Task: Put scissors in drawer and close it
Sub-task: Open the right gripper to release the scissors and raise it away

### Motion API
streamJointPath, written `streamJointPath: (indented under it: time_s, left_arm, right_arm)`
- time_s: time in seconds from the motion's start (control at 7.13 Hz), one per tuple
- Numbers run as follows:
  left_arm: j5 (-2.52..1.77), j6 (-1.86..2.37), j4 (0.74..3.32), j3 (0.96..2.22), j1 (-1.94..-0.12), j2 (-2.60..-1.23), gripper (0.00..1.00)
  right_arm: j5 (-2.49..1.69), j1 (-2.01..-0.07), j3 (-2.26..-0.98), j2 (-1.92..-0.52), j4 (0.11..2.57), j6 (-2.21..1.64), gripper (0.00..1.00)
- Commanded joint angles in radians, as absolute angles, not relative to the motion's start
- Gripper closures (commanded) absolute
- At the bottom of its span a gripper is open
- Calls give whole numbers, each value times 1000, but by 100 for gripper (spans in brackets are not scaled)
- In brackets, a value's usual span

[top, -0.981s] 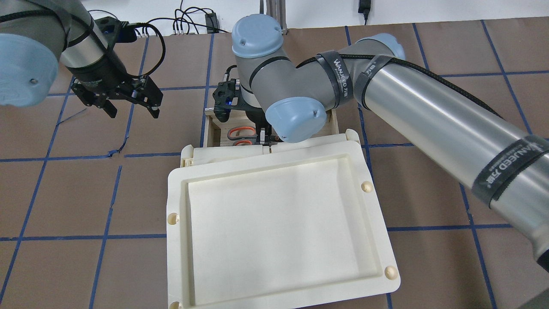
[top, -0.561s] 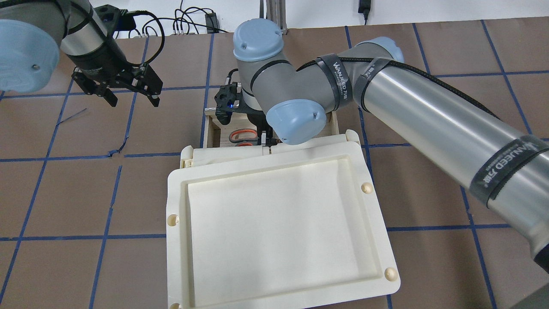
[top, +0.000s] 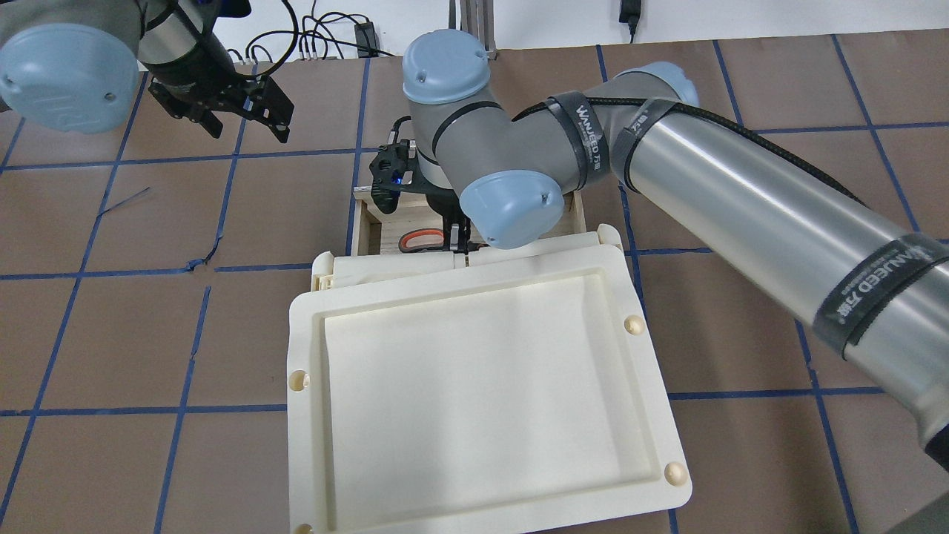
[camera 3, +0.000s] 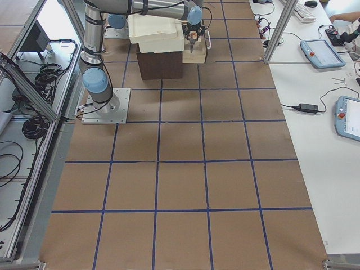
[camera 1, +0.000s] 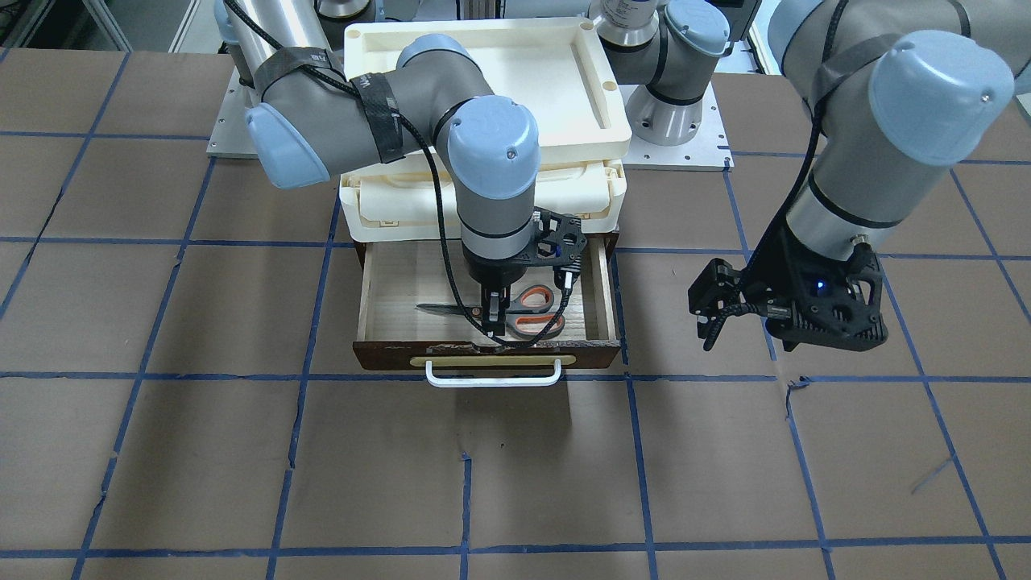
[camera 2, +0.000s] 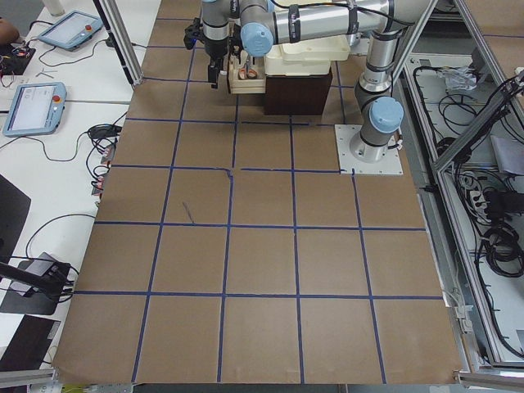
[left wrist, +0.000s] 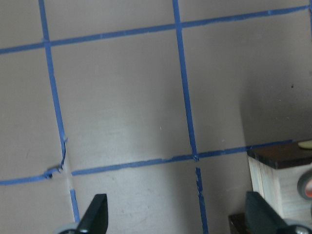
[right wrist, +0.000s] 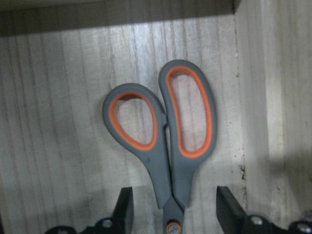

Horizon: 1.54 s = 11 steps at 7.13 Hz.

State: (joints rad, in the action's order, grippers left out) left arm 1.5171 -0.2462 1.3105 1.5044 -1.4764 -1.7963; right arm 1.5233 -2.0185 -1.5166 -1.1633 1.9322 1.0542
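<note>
The scissors (right wrist: 165, 161), with orange-and-grey handles, lie flat on the pale wood floor of the open drawer (camera 1: 378, 354). They also show in the front view (camera 1: 533, 300) and the overhead view (top: 419, 237). My right gripper (camera 1: 493, 321) reaches down into the drawer. In the right wrist view its fingers (right wrist: 124, 212) stand apart on either side of the scissors' neck without touching it. My left gripper (top: 248, 127) is open and empty over bare table, far left of the drawer. The drawer's corner (left wrist: 278, 170) shows in the left wrist view.
A cream tray-topped box (top: 304, 334) sits over the drawer's cabinet and hides the back of the drawer from overhead. The white bar handle (camera 1: 493, 379) sticks out from the dark front. Brown table with blue tape lines (camera 1: 628, 451) lies all around.
My left arm has swung away toward the table's far edge. The scissors have shifted a little within the drawer.
</note>
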Motion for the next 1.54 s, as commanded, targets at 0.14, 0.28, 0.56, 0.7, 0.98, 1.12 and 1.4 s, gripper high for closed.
streamJointPath:
  time_s: [0.14, 0.28, 0.56, 0.7, 0.98, 1.12, 1.4]
  left_arm:
    - [1436, -142, 1243, 1451, -1479, -1932, 0]
    - [1412, -109, 1183, 1450, -1485, -1966, 0]
    - [1391, -20, 1195, 1462, -1488, -2002, 0]
    - [1391, -8, 1195, 1462, -1511, -2009, 0]
    - [1344, 43, 1245, 1480, -1540, -2020, 0]
    - [1341, 51, 1318, 1479, -1543, -2002, 0]
    - [1341, 40, 1439, 1482, -1543, -1985, 0]
  right_arm:
    - [1525, -2002, -1456, -1201, 1919, 1045, 32]
    - [1529, -1982, -1462, -1248, 1911, 1043, 31]
    - [1525, -1833, -1465, -1351, 1832, 1048, 19]
    - [1523, -1751, -1468, -1391, 1745, 1054, 5]
    - [1529, -1646, -1471, -1465, 1669, 978, 0]
    - [1526, -1599, -1470, -1474, 1611, 847, 0]
    - [1529, -1566, -1471, -1509, 1576, 599, 0]
